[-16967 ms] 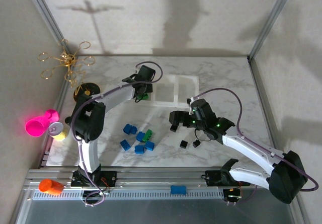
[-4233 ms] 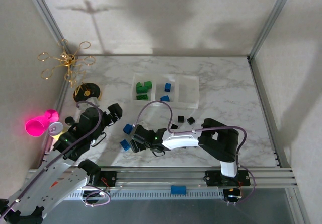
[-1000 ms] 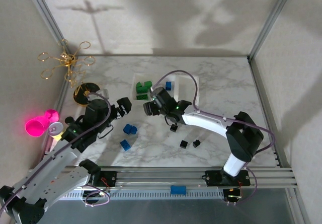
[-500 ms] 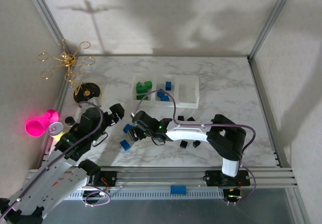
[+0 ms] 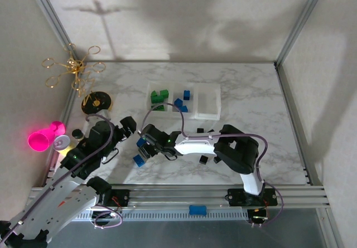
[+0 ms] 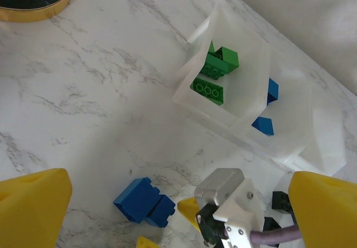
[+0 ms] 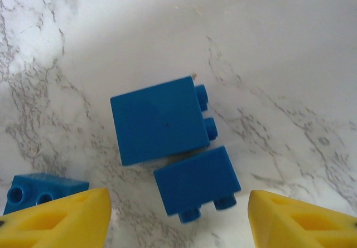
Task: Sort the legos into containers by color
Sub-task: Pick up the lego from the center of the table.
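White marble tabletop (image 5: 245,86), pale textured walls (image 5: 184,14), aluminium corner posts (image 5: 300,19), soft shadows on back wall

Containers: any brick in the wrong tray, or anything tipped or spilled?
Nothing stands out. The containers sit flat in their row. The green legos lie in one tray and the blue legos in the next, with no colors mixed.

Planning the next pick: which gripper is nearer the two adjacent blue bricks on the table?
Right. The right gripper hangs directly over the blue pair, jaws open either side; the left gripper sits apart, to their left.
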Controlling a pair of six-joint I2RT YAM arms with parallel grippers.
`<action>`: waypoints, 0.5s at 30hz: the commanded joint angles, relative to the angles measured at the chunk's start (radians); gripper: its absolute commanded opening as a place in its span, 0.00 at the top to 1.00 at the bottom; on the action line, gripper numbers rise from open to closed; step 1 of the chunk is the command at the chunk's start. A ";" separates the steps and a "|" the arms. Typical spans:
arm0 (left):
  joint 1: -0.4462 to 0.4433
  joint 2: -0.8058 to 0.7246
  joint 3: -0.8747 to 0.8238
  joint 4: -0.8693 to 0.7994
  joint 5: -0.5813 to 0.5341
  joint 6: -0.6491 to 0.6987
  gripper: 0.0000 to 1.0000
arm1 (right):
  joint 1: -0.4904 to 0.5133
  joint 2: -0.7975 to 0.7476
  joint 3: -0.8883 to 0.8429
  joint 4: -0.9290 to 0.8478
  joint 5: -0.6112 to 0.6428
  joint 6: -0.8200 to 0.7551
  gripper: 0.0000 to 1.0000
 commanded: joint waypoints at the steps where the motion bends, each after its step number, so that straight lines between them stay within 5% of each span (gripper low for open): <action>1: -0.003 -0.018 -0.001 -0.025 -0.038 -0.004 0.01 | -0.022 0.035 0.039 -0.018 0.018 -0.043 0.36; 15: -0.003 -0.003 0.008 -0.018 -0.050 0.008 0.01 | -0.049 0.081 0.084 -0.028 -0.013 -0.094 0.52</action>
